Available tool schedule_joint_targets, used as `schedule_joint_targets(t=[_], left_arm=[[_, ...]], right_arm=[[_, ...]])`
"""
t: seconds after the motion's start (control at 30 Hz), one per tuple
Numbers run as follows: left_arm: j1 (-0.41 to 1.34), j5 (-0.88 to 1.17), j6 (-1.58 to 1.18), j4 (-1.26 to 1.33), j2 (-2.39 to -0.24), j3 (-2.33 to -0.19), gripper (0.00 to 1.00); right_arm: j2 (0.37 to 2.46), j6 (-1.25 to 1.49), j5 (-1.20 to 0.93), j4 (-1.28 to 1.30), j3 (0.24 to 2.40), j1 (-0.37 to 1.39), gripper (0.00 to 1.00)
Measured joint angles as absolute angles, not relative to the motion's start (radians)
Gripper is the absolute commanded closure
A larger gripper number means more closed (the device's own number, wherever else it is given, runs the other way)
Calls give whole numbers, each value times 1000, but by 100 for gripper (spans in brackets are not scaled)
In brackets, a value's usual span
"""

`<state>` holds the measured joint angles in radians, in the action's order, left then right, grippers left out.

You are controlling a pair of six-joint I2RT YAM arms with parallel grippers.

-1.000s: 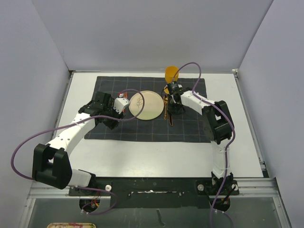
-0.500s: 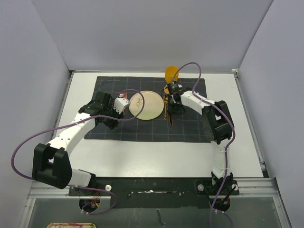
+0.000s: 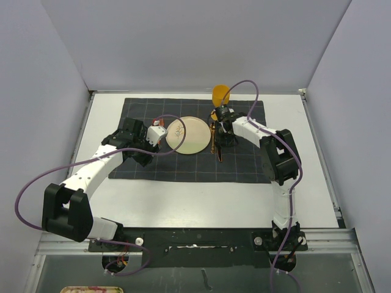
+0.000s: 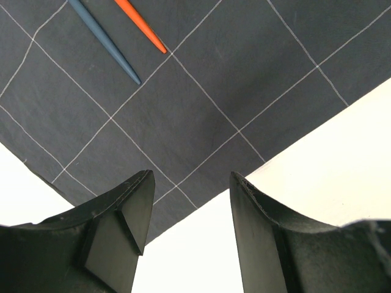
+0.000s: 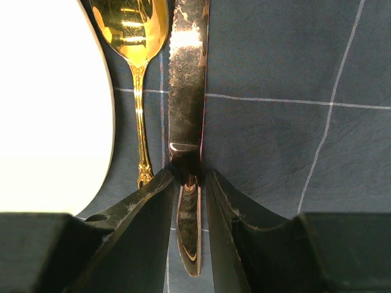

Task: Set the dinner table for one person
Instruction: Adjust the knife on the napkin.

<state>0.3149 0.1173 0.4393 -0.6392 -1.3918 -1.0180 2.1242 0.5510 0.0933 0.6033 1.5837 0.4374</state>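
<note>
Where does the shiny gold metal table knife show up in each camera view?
Top external: gold knife just right of the round cream plate.
Left wrist: not in it.
Right wrist: centre, handle between the fingers of the right gripper.
Shared landmark: dark grey grid cloth.

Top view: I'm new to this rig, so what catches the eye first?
A pale plate sits on the dark cloth, an orange cup at the cloth's far edge. Right of the plate lie a gold spoon and knife, the right gripper straddling the knife's handle.
</note>
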Motion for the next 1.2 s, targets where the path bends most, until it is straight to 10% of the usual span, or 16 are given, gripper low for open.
schedule_joint_targets(t=[1.2], left_arm=[[312, 38, 350, -517, -1309, -1016, 49]], right_arm=[[1794, 361, 223, 497, 1469, 357, 69]])
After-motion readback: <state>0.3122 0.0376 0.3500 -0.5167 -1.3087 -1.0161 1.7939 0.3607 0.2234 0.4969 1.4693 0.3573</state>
